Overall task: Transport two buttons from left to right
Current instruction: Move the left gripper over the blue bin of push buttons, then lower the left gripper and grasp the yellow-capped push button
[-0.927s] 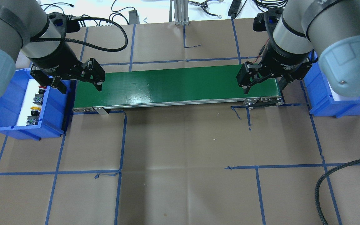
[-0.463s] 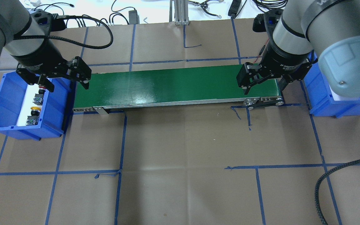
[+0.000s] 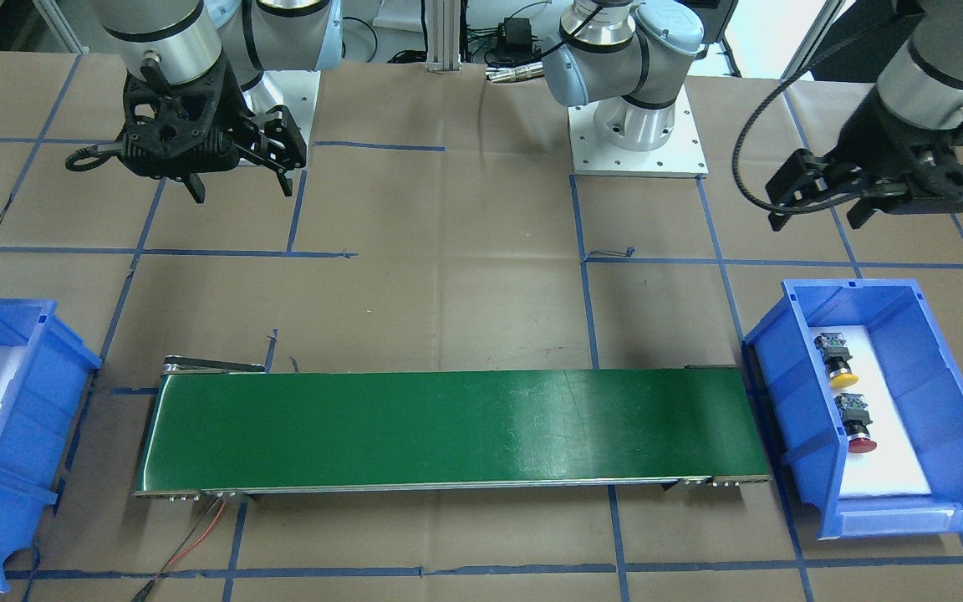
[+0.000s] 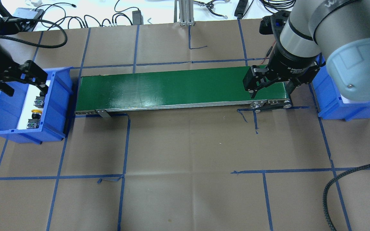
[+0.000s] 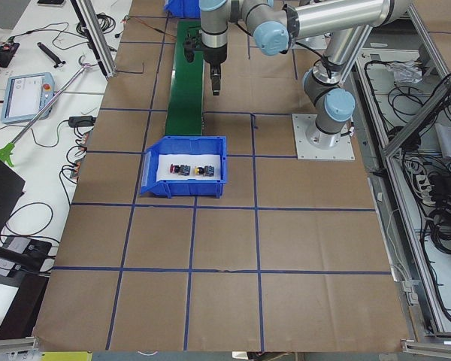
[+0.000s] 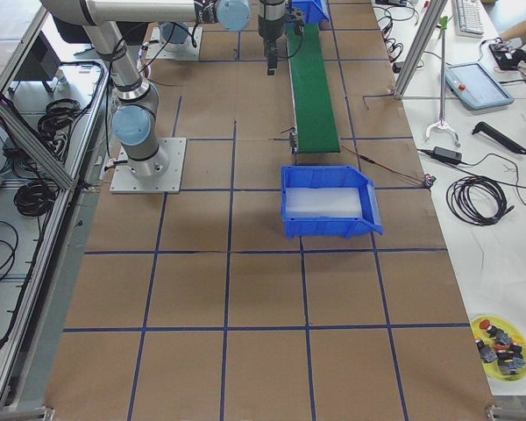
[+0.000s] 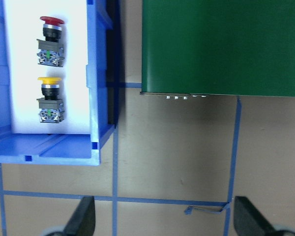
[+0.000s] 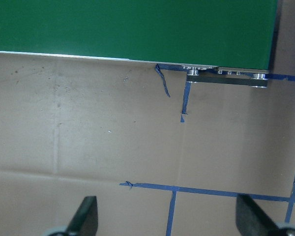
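Note:
Two buttons lie in the left blue bin point(image 4: 55, 106) on its white liner. The yellow-capped button point(image 4: 34, 113) is nearer the front, and the red-capped button point(image 3: 858, 428) sits behind it. Both show in the left wrist view, red point(image 7: 50, 39) above yellow point(image 7: 49, 98). My left gripper point(image 4: 26, 87) is open and empty, hovering high over the bin's back part and partly hiding the red button in the overhead view. My right gripper point(image 4: 270, 90) is open and empty above the right end of the green conveyor belt point(image 4: 172, 86).
A second blue bin point(image 4: 331, 99) with a white liner stands right of the conveyor, partly under my right arm. Brown paper with blue tape lines covers the table. Cables lie at the back edge, and a black hose point(image 4: 336, 186) lies at the front right.
My left gripper has moved left, from the conveyor's left end to over the left blue bin. The right arm has stayed put. The buttons have not moved.

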Robot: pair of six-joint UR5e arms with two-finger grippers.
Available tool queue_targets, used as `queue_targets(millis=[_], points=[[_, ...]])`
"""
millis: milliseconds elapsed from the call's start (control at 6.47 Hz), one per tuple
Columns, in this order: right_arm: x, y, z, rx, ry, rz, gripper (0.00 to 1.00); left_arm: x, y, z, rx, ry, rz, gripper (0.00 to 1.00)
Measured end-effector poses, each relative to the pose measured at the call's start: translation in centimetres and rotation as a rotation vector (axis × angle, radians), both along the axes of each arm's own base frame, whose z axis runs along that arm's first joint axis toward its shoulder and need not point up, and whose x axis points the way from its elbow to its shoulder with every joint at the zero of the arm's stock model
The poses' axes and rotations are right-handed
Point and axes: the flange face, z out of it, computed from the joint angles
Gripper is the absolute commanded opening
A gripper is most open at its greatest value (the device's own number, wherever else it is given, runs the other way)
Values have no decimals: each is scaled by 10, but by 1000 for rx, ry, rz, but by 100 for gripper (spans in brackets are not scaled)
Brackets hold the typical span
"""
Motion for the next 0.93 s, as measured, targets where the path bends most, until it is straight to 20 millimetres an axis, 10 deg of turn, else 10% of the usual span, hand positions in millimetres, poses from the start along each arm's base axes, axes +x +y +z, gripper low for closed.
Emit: queue_targets(millis=[463,927], points=[[0,0,0,0,0,-1,100,100,26,-37,26,30,28,100],[0,0,2,-3,0,-1,100,122,39,-103,-26,-4,-1,100]])
